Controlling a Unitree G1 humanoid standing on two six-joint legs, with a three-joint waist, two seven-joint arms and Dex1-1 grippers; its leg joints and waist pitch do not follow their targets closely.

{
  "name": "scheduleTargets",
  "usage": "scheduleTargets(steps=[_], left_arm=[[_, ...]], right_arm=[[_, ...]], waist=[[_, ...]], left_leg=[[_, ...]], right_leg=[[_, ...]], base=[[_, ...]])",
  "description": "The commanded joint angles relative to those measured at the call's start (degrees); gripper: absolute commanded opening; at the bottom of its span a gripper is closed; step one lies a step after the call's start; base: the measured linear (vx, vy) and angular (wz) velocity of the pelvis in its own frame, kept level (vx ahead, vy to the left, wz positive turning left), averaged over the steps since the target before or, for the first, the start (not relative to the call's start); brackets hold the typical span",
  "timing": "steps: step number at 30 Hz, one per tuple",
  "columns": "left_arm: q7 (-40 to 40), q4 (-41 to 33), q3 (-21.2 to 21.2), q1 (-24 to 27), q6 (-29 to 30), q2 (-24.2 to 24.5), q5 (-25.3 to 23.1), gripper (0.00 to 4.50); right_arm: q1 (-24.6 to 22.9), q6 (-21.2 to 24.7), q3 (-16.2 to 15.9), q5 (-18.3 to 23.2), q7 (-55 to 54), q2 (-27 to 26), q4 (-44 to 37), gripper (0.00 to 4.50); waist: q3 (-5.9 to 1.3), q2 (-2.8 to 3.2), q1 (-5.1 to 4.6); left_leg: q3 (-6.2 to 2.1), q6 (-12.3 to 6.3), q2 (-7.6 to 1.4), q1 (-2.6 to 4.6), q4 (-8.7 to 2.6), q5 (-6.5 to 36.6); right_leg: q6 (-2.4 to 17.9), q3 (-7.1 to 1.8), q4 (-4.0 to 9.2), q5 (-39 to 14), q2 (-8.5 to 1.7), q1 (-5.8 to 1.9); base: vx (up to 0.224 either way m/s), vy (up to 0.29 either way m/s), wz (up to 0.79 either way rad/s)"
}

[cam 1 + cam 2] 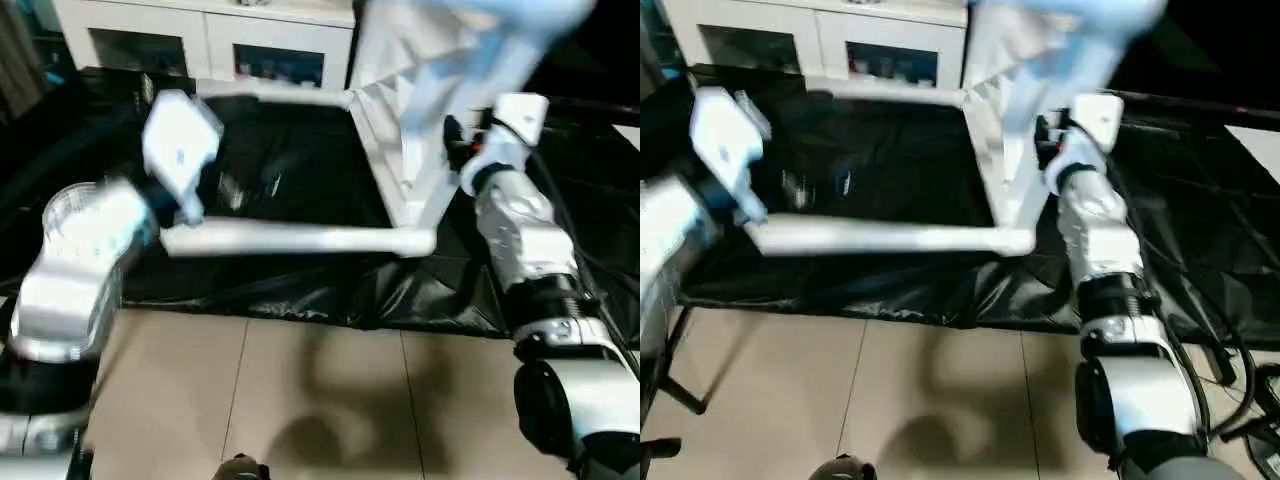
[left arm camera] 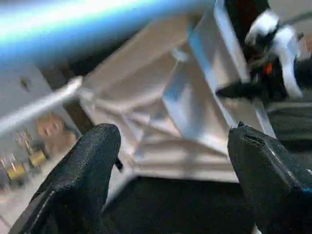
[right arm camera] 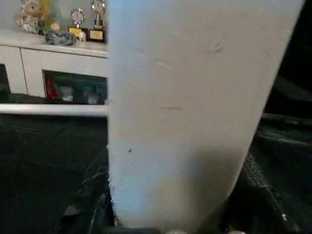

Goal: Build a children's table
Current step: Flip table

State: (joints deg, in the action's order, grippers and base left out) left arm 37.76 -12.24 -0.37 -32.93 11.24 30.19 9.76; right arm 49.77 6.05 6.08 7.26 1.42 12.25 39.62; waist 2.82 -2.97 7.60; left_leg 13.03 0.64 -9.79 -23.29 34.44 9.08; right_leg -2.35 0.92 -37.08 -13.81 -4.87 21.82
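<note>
The children's table top stands on its edge on the black sheet, with its ribbed underside facing my left gripper. One white leg runs out from its lower corner along the sheet, and another leg runs from its far corner. The top slants up, and my right gripper is at its edge. My left gripper is open and holds nothing, a short way from the underside. The left wrist housing hovers above the near leg.
A white cabinet with glass doors stands behind the black sheet, with trophies and toys on it. Beige floor tiles lie in front. Cables trail at the right.
</note>
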Motion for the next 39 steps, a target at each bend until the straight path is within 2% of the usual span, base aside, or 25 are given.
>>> scheduleTargets(steps=[1, 5, 7, 9, 11, 13, 14, 15, 16, 18, 19, 21, 22, 24, 25, 27, 29, 30, 31, 33, 36, 37, 38, 39], left_arm=[[-0.62, -0.55, -1.64, -3.19, -2.39, 0.14, -2.51, 3.96], [-1.60, 0.74, -3.35, -6.50, -5.44, 0.00, -5.82, 3.96], [-2.49, 1.96, -5.34, -8.71, -8.13, 0.26, -9.75, 3.96], [-5.23, 4.77, -6.94, -11.35, -11.53, 0.44, -14.96, 3.96], [-9.61, 9.50, -7.33, -15.03, -14.93, 0.43, -19.70, 3.96], [-10.53, 10.45, -7.60, -15.71, -15.25, 0.84, -21.15, 3.96], [-11.58, 12.50, -8.17, -16.73, -16.27, 1.74, -23.34, 3.96], [-12.47, 13.79, -8.35, -17.34, -16.49, 2.15, -24.52, 3.96], [-13.82, 17.04, -8.74, -18.91, -17.28, 3.03, -26.56, 3.96], [-15.44, 20.11, -8.99, -20.44, -17.68, 3.54, -28.37, 3.96], [-16.16, 21.68, -9.01, -21.13, -18.33, 3.52, -29.16, 3.96], [-16.68, 23.87, -9.49, -21.99, -19.08, 3.63, -30.26, 3.96], [-16.70, 27.63, -10.63, -23.14, -20.44, 3.74, -31.56, 3.96], [-17.59, 29.80, -11.39, -23.77, -21.04, 3.96, -32.96, 3.96], [-17.98, 30.93, -11.43, -24.11, -21.27, 3.84, -33.13, 3.96], [-19.21, 32.70, -11.34, -24.83, -21.12, 3.64, -33.70, 3.96], [-20.12, 35.83, -11.20, -26.10, -21.75, 3.17, -34.06, 3.96], [-20.55, 36.62, -11.08, -26.41, -22.03, 3.05, -34.20, 3.78], [-20.48, 36.90, -11.09, -26.53, -22.00, 3.00, -34.18, 3.78], [-20.90, 39.14, -11.24, -27.51, -22.06, 2.79, -34.77, 3.68], [-22.17, 41.16, -11.35, -28.60, -22.09, 2.73, -35.78, 3.51], [-22.20, 41.72, -11.38, -28.94, -22.42, 2.59, -35.61, 3.41], [-22.45, 41.92, -11.46, -29.11, -22.30, 2.52, -35.80, 3.33], [-22.67, 42.27, -11.50, -29.32, -22.35, 2.44, -35.96, 3.24]], right_arm=[[-0.25, 1.21, -0.33, -2.30, -3.07, 0.09, 3.54, 1.63], [0.19, 0.65, -0.72, -2.85, -3.30, -1.02, 4.37, 1.61], [0.08, 0.38, -1.74, -3.54, -3.17, -1.78, 4.72, 1.61], [-0.45, -0.01, -2.70, -4.30, -3.36, -2.54, 5.14, 1.61], [-0.94, -1.23, -2.53, -4.11, -3.35, -3.22, 6.05, 2.16], [-1.03, -1.49, -2.38, -3.84, -3.09, -3.33, 6.16, 2.34], [-1.18, -2.08, -2.06, -3.46, -2.84, -3.52, 5.98, 2.45], [-1.24, -2.45, -1.90, -3.23, -2.62, -3.63, 5.80, 2.45], [-1.51, -3.02, -1.77, -3.08, -2.33, -3.64, 5.12, 2.55], [-1.91, -3.51, -1.71, -2.96, -1.71, -3.56, 4.37, 2.55], [-2.06, -3.71, -1.63, -2.94, -1.34, -3.56, 4.16, 2.55], [-2.47, -3.66, -1.72, -3.06, -0.90, -3.46, 3.60, 2.55], [-3.23, -3.60, -2.04, -3.34, -0.13, -3.15, 2.96, 2.55], [-3.81, -3.71, -2.25, -3.43, 0.50, -2.93, 2.67, 2.55], [-4.15, -3.81, -2.30, -3.35, 1.10, -2.83, 2.56, 2.55], [-4.84, -4.22, -2.40, -2.92, 2.90, -2.70, 2.46, 2.55], [-5.15, -5.08, -2.17, -2.52, 4.30, -2.70, 3.33, 2.55], [-5.11, -5.31, -2.06, -2.45, 4.56, -2.71, 3.77, 2.60], [-5.03, -5.59, -2.02, -2.41, 4.77, -2.69, 4.08, 2.60], [-4.49, -7.28, -1.83, -2.11, 6.52, -2.58, 5.91, 2.62], [-3.46, -8.86, -1.27, -1.97, 7.40, -2.33, 8.45, 2.62], [-2.62, -10.84, -0.97, -2.08, 7.98, -2.14, 10.44, 2.62], [-2.21, -11.54, -0.83, -1.99, 8.49, -2.10, 11.38, 2.62], [-1.96, -11.96, -0.71, -1.94, 8.90, -2.09, 11.96, 2.62]], waist=[[-3.60, 0.78, -0.77], [-3.53, 0.66, -0.99], [-3.62, 0.69, -1.20], [-3.65, 0.69, -1.49], [-3.80, 0.76, -1.74], [-3.93, 0.78, -1.76], [-3.90, 0.99, -1.81], [-3.90, 1.45, -1.84], [-4.17, 1.28, -1.88], [-4.30, 1.44, -1.78], [-4.59, 1.46, -1.67], [-4.48, 1.64, -1.51], [-4.49, 1.77, -1.46], [-4.34, 1.71, -1.39], [-4.24, 2.01, -1.23], [-4.22, 1.86, -1.19], [-4.08, 2.03, -1.16], [-4.06, 1.94, -1.25], [-4.02, 2.14, -1.22], [-3.93, 2.20, -1.26], [-3.91, 2.14, -1.29], [-3.88, 1.72, -1.27], [-3.85, 1.57, -1.21], [-3.85, 1.79, -1.22]], left_leg=[[-2.33, 8.89, -3.07, 2.98, -4.65, 17.40], [-2.35, 8.40, -3.08, 2.73, -4.61, 16.81], [-2.42, 8.26, -3.19, 2.75, -4.57, 16.20], [-2.50, 8.02, -3.17, 2.47, -4.56, 15.39], [-2.60, 7.80, -3.10, 2.22, -4.47, 13.75], [-2.57, 7.75, -3.01, 2.26, -4.25, 12.48], [-2.65, 7.72, -3.00, 2.17, -4.29, 12.22], [-2.66, 7.62, -2.95, 2.13, -4.24, 12.19], [-2.52, 7.06, -2.84, 2.34, -3.93, 11.23], [-2.49, 6.58, -2.82, 2.33, -3.78, 9.63], [-2.48, 5.46, -2.73, 2.14, -3.38, 5.84], [-2.44, 4.45, -2.72, 1.94, -3.33, 5.03], [-2.46, 4.28, -2.75, 2.05, -3.32, 5.74], [-2.45, 4.44, -2.87, 2.19, -3.49, 7.49], [-2.46, 4.94, -2.92, 2.37, -3.57, 8.97], [-2.54, 5.44, -3.04, 2.37, -3.75, 10.35], [-2.60, 5.74, -3.06, 2.36, -3.87, 11.31], [-2.65, 5.93, -3.05, 2.34, -3.95, 12.00], [-2.73, 6.13, -3.13, 2.34, -4.01, 12.55], [-2.71, 6.30, -3.19, 2.43, -4.08, 14.15], [-2.78, 6.45, -3.34, 2.48, -4.18, 14.87], [-2.77, 6.26, -3.39, 2.42, -4.21, 14.97], [-2.73, 6.07, -3.40, 2.43, -4.19, 14.78], [-2.74, 5.78, -3.41, 2.36, -4.15, 14.52]], right_leg=[[6.73, -1.57, 4.30, -5.19, -2.77, 0.18], [6.78, -1.59, 4.30, -4.78, -2.83, 0.01], [6.81, -1.54, 4.21, -4.35, -2.91, -0.05], [6.68, -1.55, 4.16, -3.37, -2.92, -0.28], [6.86, -1.40, 3.87, -1.34, -2.86, -0.63], [7.41, -1.34, 3.64, 0.32, -2.88, -0.72], [7.70, -1.29, 3.56, 0.78, -2.87, -0.78], [7.69, -1.32, 3.63, 1.26, -2.79, -0.74], [8.07, -1.34, 3.45, 3.97, -2.60, -0.74], [8.61, -1.29, 3.20, 6.43, -2.53, -0.82], [9.53, -1.18, 2.67, 11.99, -2.35, -1.07], [10.15, -1.08, 2.54, 14.04, -2.30, -1.08], [10.50, -1.09, 2.55, 13.47, -2.33, -1.09], [10.75, -1.14, 2.86, 11.37, -2.38, -1.03], [10.67, -1.17, 3.02, 9.86, -2.44, -0.84], [11.04, -1.17, 3.02, 8.46, -2.61, -0.94], [11.26, -1.20, 3.24, 6.76, -2.74, -0.86], [11.45, -1.19, 3.29, 5.50, -2.79, -0.90], [11.61, -1.21, 3.37, 4.22, -2.94, -0.87], [11.81, -1.27, 3.67, 2.00, -3.08, -0.66], [12.04, -1.29, 3.70, 0.84, -3.17, -0.51], [12.37, -1.27, 3.78, 0.21, -3.30, -0.49], [12.47, -1.28, 3.82, 0.21, -3.28, -0.50], [12.66, -1.30, 3.77, 0.33, -3.33, -0.47]], base=[[0.000, 0.000, 0.00], [0.000, 0.000, 0.00], [0.000, 0.000, 0.00], [0.000, 0.000, 0.00], [0.000, 0.000, 0.00], [0.000, 0.000, 0.00], [0.000, 0.000, 0.00], [0.000, 0.000, 0.00], [0.000, 0.000, 0.00], [0.000, 0.000, 0.00], [0.000, 0.000, 0.00], [0.000, 0.000, 0.00], [0.000, 0.000, 0.00], [0.000, 0.000, 0.00], [0.000, 0.000, 0.00], [0.000, 0.000, 0.00], [0.000, 0.000, 0.00], [0.000, 0.000, 0.00], [0.000, 0.000, 0.00], [0.000, 0.000, 0.00], [0.000, 0.000, 0.00], [0.000, 0.000, 0.00], [0.000, 0.000, 0.00], [0.000, 0.000, 0.00]])
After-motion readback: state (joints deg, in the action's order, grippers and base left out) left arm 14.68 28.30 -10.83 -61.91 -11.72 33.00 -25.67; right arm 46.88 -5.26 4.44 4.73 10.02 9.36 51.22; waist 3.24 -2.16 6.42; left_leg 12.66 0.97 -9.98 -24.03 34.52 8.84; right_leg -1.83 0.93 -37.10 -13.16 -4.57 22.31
